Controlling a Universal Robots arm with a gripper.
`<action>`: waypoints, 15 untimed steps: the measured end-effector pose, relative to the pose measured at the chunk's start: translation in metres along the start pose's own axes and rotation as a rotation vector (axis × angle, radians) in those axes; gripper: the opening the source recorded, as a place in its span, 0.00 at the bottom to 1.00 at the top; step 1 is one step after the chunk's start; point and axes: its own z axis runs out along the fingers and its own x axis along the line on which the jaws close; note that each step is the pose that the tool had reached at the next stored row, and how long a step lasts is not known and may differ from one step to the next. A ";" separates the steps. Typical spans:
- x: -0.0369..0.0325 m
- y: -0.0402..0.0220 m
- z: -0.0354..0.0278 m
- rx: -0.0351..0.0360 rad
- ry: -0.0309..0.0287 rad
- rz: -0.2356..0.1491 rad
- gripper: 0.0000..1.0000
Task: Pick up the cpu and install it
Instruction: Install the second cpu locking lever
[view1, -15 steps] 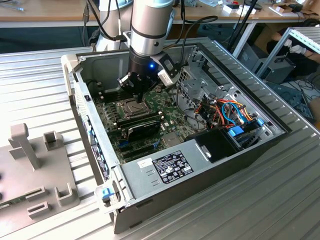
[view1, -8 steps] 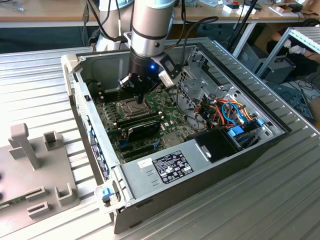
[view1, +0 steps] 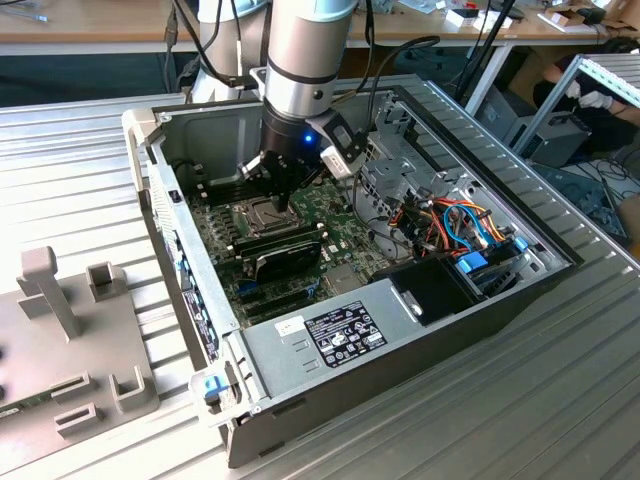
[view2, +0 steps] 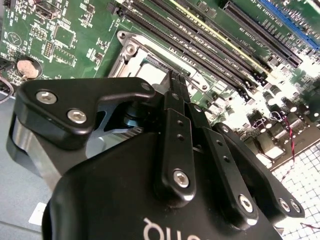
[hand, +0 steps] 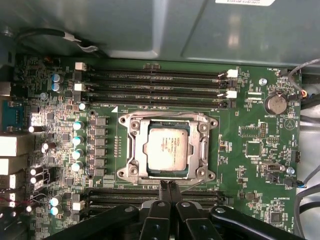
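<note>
Behind gripper, cpu's edge

gripper body hiding most of the socket frame in the second wrist view, cpu too small to make out in the exterior view

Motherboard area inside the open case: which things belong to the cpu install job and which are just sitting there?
Part of the job:
cpu, lying in the socket frame
tool, fingers together at the frame's edge

Just there:
memory slots
coin battery
power supply
coloured cables
</note>
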 end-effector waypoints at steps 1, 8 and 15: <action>0.0000 -0.0004 0.0000 -0.0001 -0.0001 0.000 0.11; 0.0025 -0.0006 0.0000 0.0001 0.0000 0.000 0.11; 0.0079 -0.0011 0.0003 0.0000 -0.0003 0.000 0.11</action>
